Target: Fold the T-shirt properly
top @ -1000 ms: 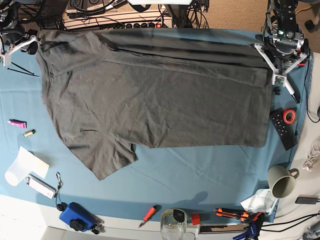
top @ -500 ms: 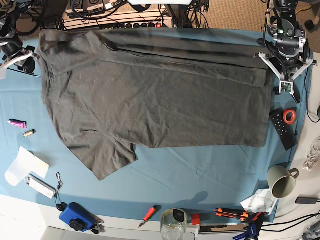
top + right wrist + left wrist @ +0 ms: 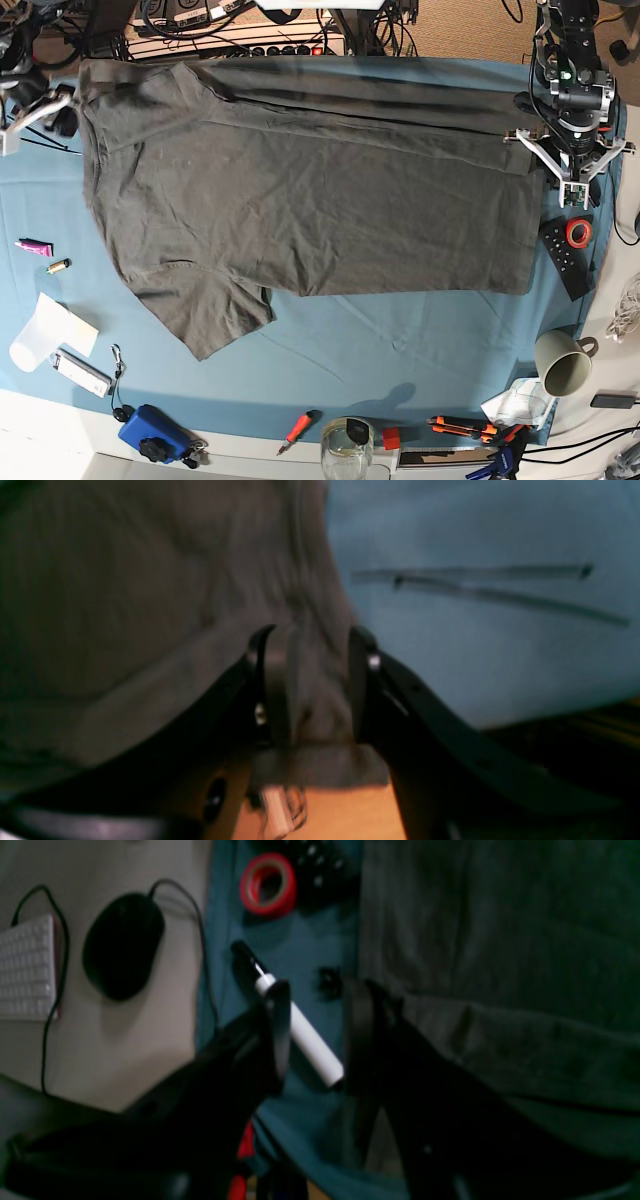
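The dark grey T-shirt [image 3: 310, 190] lies spread out on the teal cloth [image 3: 400, 340], collar end to the left and one sleeve [image 3: 205, 315] toward the front. My left gripper [image 3: 575, 190] hovers just off the shirt's right hem. In its wrist view the left gripper [image 3: 316, 1037] is open, with a white marker [image 3: 305, 1032] lying on the cloth below the gap. At the shirt's far-left corner my right gripper [image 3: 38, 108] stands open. The blurred right wrist view shows shirt fabric [image 3: 150, 605] behind the right gripper [image 3: 315, 680].
A red tape roll [image 3: 578, 232] and a black remote [image 3: 565, 258] lie just past the left gripper. A mug [image 3: 562, 362], a screwdriver [image 3: 298, 428], a glass jar [image 3: 347, 445], a blue device [image 3: 150, 432] and paper [image 3: 45, 330] line the front. Off the cloth sits a mouse [image 3: 122, 952].
The left gripper has slid off the shirt's right hem toward the tape roll and turned. The right gripper has shifted slightly beside the far-left corner. The shirt has not moved.
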Tool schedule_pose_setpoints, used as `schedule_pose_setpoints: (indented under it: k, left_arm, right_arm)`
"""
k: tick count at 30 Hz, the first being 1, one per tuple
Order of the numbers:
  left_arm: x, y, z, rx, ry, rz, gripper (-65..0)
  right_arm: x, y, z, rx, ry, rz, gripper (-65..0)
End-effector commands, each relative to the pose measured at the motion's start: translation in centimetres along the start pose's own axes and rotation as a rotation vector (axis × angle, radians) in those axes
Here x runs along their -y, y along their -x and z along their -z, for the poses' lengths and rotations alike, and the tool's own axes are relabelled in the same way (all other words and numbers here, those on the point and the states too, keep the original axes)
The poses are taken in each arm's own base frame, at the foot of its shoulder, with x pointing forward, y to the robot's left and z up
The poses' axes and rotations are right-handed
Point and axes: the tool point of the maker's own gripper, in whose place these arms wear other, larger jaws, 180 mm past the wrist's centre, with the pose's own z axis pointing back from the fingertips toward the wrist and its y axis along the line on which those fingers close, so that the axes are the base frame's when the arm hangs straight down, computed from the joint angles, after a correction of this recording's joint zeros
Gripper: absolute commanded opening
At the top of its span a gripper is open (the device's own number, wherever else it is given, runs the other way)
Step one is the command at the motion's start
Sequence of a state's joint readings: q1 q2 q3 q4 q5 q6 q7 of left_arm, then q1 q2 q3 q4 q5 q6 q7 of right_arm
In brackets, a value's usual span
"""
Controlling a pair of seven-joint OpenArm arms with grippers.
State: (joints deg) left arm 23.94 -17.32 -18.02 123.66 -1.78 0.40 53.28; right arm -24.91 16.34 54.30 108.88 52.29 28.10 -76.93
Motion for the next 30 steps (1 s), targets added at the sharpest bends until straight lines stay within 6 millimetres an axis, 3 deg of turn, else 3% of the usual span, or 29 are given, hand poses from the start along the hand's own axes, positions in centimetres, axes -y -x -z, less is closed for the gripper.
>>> schedule_pose_setpoints:
  k: [1,8,17,25,30]
  left_arm:
    - [-0.5,-0.8,-0.3,0.025,-0.016,0.008,-46.9]
    - [-0.5,-0.7,-0.3,0.018,-0.015,0.007,-46.9]
    - [-0.1,-0.7,-0.3,0.02,0.005,-0.006,-46.9]
    - [0.2,-0.7,-0.3,0.021,0.026,-0.012,-46.9]
    - [0.2,-0.7,-0.3,0.021,0.025,-0.011,-46.9]
  right_arm:
    - [-0.1,-0.6,-0.6,0.017,-0.008,-0.02,-47.4]
    - [-1.8,3.9,-0.8,-0.073,-0.082,0.055,-47.4]
    - [-3.4,6.3,-0.1,-0.117,-0.118,0.087,-47.4]
    - [-5.7,8.3,2.2,-0.187,-0.125,0.045,-47.4]
    - [-5.9,8.7,2.7,-0.18,-0.095,0.073,-47.4]
